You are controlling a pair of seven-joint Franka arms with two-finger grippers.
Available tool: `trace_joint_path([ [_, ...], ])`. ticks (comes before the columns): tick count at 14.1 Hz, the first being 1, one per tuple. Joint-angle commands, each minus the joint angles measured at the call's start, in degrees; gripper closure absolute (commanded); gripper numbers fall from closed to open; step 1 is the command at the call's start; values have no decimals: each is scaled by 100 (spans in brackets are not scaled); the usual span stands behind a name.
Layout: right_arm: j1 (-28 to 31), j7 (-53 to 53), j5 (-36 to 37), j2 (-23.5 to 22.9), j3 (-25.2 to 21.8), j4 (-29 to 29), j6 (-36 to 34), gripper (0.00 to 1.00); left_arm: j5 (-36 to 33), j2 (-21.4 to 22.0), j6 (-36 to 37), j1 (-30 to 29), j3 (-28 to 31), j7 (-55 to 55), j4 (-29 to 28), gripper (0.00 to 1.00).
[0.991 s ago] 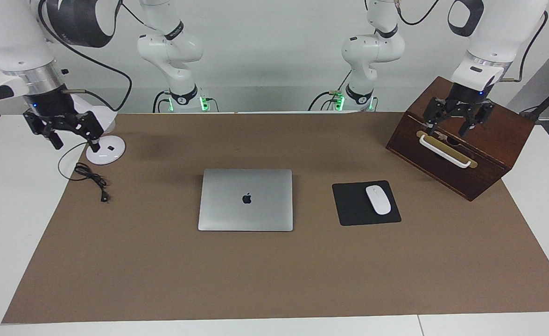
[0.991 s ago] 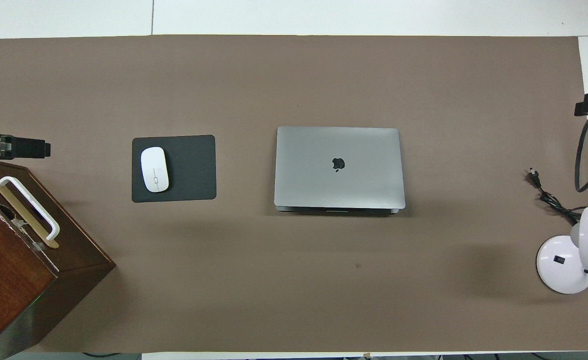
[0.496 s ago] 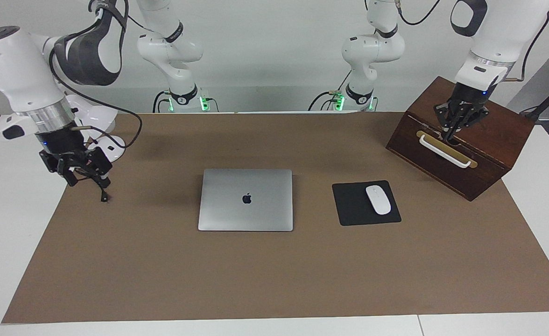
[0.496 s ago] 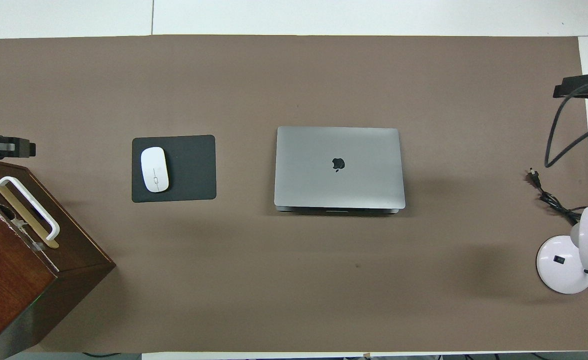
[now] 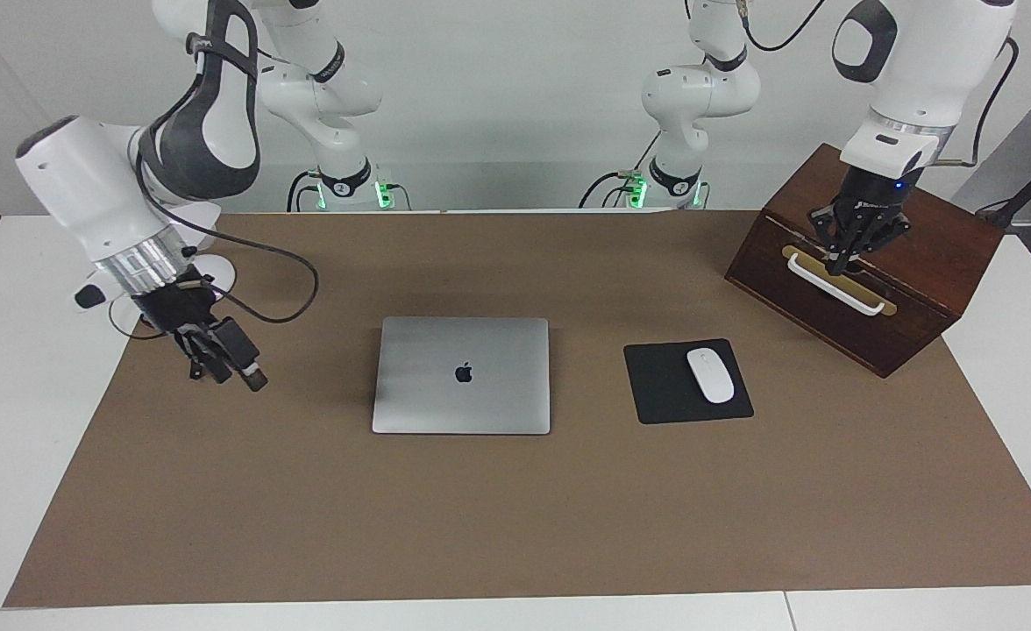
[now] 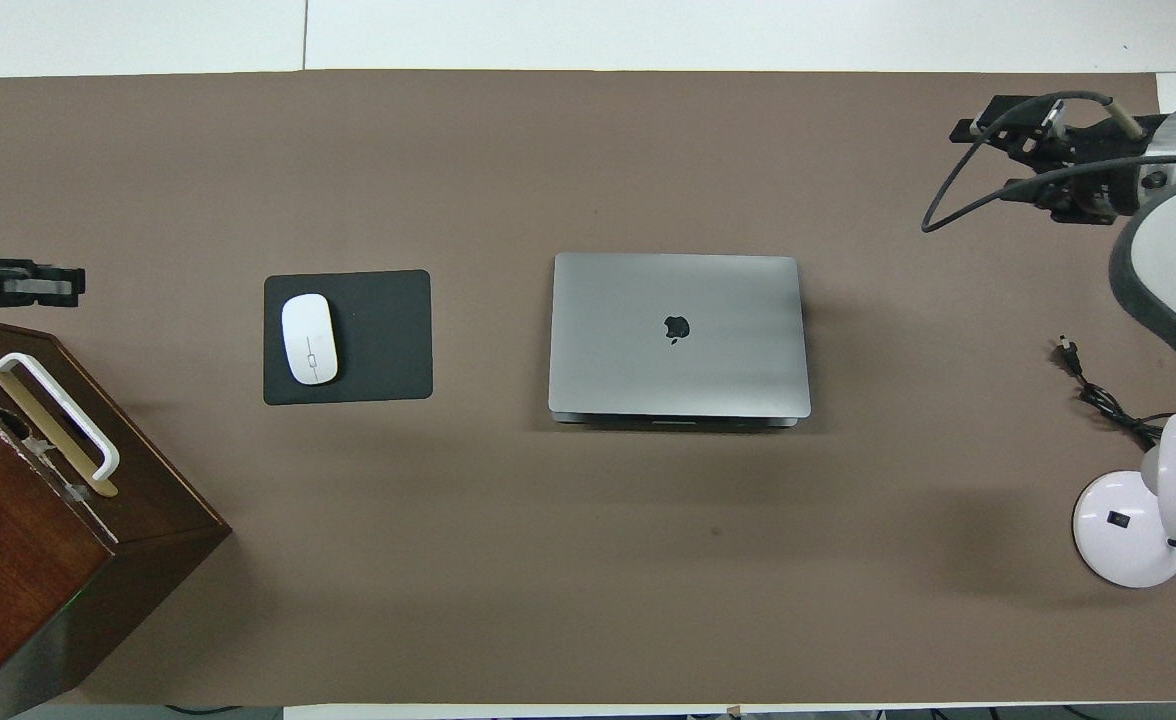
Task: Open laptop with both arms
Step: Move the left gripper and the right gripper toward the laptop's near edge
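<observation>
The laptop [image 5: 461,350] lies shut and flat in the middle of the brown mat, with its apple logo up; it also shows in the overhead view [image 6: 678,300]. My right gripper [image 5: 237,379] hangs tilted over the mat beside the laptop, toward the right arm's end, clear of the lid; it also shows in the overhead view [image 6: 973,128]. My left gripper [image 5: 840,260] points down high beside the wooden box [image 5: 919,289], clear of its white handle [image 5: 834,283], with its fingers drawn together and empty. Its tip also shows in the overhead view [image 6: 73,285].
A black mouse pad [image 5: 664,386] with a white mouse [image 5: 710,375] lies beside the laptop toward the left arm's end. A white desk lamp [image 6: 1128,530] and its black cable [image 6: 1098,395] sit at the right arm's end.
My right arm has swung from beside the lamp toward the laptop and come lower. My left gripper's fingers have gone from wide open to together beside the box.
</observation>
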State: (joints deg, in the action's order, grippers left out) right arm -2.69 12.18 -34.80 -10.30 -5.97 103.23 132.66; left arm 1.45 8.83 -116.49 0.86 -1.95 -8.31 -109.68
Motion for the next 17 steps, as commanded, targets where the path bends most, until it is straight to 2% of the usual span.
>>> trace_joint_path([
  [1, -283, 432, -736, 177, 8, 477, 521, 0, -5, 654, -899, 265, 45, -74, -1159, 100],
  [5, -1065, 724, -2097, 581, 8, 1461, 1717, 0, 13, 1015, -1997, 651, 45, -83, -2169, 100],
  [7, -1356, 759, -2618, 844, 8, 1918, 1938, 0, 13, 1217, -2603, 906, 45, -83, -2758, 100],
  [9, -1672, 794, -2725, 1239, 8, 2454, 2341, 0, 48, 1358, -3184, 1178, 45, -48, -3251, 100],
  [12, -1752, 1048, -2839, 1863, 8, 3130, 2414, 0, 364, 1446, -3730, 1477, 45, 14, -3700, 100],
  [14, -2041, 1207, -2848, 2206, 8, 3597, 2475, 0, 373, 1482, -3994, 1627, 45, 127, -3894, 100],
  [17, -2383, 1882, -2848, 2462, 17, 3985, 2746, 0, 680, 1202, -4967, 2118, 45, 557, -4175, 100],
])
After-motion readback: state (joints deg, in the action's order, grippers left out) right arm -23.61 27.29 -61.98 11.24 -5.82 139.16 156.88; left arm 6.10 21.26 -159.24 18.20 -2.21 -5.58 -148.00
